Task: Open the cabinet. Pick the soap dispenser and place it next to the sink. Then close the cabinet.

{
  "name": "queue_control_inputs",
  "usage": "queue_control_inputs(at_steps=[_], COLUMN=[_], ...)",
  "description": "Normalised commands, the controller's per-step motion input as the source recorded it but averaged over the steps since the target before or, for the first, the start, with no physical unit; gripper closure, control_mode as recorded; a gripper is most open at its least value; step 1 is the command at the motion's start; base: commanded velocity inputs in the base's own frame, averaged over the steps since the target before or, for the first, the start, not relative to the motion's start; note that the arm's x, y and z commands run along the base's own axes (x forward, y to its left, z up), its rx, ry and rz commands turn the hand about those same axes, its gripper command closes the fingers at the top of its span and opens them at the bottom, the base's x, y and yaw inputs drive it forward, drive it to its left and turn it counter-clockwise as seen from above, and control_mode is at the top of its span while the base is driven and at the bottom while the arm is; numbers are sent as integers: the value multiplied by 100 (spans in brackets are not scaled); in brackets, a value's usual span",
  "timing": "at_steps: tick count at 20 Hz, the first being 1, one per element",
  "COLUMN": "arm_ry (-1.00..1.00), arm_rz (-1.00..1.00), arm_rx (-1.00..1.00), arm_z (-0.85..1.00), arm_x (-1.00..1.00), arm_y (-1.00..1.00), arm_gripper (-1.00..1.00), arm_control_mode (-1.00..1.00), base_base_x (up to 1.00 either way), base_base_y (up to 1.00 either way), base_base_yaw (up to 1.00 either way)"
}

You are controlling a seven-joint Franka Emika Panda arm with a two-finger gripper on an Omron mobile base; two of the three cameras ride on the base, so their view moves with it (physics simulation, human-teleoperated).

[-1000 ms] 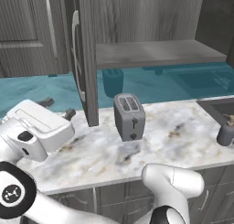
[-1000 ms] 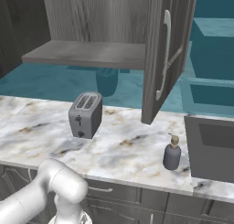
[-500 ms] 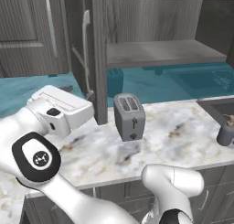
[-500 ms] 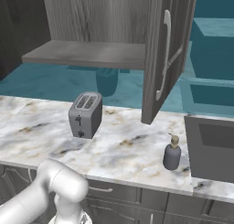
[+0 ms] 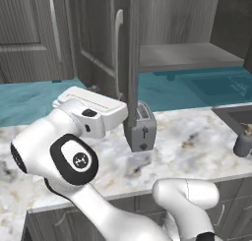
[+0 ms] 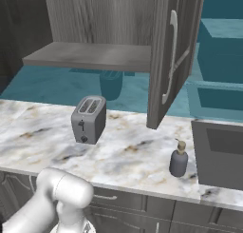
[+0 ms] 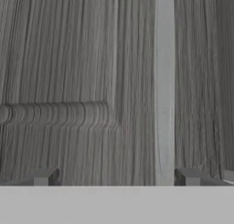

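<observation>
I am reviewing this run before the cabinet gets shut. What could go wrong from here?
The gripper is open, close against the left cabinet door; if it pushes off-centre, the fingers may slide along the panel or catch the bar handle. The right door hangs wide open above the soap dispenser, so an arm swinging to close it might knock the bottle, or the toaster.

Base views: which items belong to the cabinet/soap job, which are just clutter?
Job:
- dark grey wood-grain wall cabinet, doors open
- small grey soap dispenser with brass pump, on the worktop beside the sink
- dark grey sink basin

Lying about:
- grey two-slot toaster
- marble worktop
</observation>
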Motion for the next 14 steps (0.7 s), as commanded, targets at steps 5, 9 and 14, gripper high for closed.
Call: queue_control_inputs(at_steps=[5,9,14], arm_ry=[0,0,0], arm_rz=[12,15,15], arm_rx=[0,0,0], arm_z=[32,37,29], arm_x=[5,0,0], arm_y=[-73,-71,-70], arm_gripper=[-100,-100,-100], arm_control_mode=[-100,-100,-100], base_base_x=[0,0,0], base_base_y=[0,0,0], base_base_yaw=[0,0,0])
